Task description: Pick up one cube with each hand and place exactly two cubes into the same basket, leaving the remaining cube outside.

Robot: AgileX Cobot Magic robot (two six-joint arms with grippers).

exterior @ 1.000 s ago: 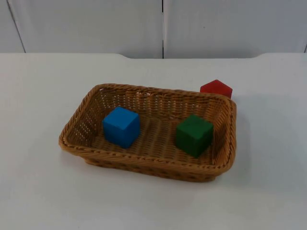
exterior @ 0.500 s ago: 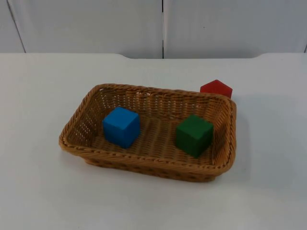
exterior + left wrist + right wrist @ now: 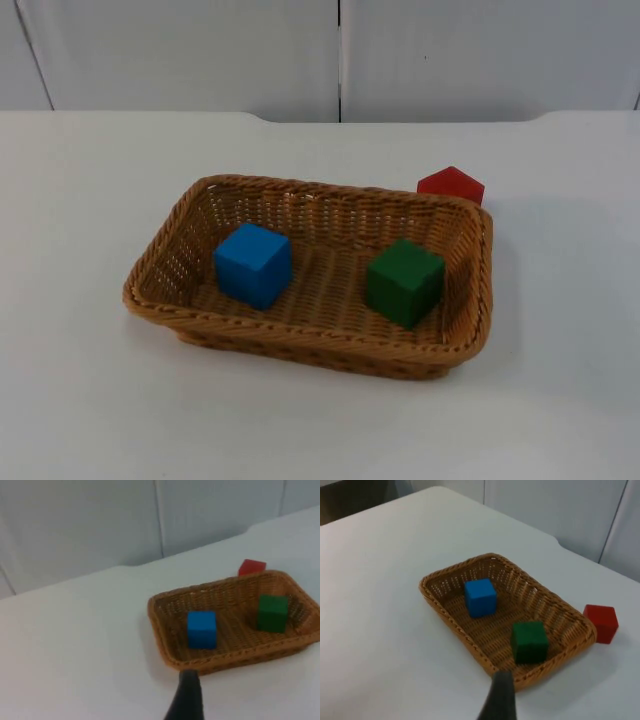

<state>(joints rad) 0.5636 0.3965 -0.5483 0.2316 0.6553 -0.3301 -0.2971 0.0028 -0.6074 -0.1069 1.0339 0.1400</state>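
— Where the table (image 3: 90,400) runs out nearest the camera, what comes first?
— The wicker basket (image 3: 300,340), its front rim toward that near edge. Inside, the blue cube (image 3: 253,264) sits at the left end, the green cube (image 3: 404,282) at the right end, well apart.
— And farther back?
— The red cube (image 3: 452,185) stands outside, just behind the basket's far right corner, perhaps touching the rim.
— The grippers?
— One black fingertip (image 3: 186,700) of the left gripper and one (image 3: 499,700) of the right hang above the table short of the basket; I cannot tell how their jaws stand.

A single matte black fingertip (image 3: 185,697), narrow and tapering upward, juts from each gripper, the right one (image 3: 499,696) alike.
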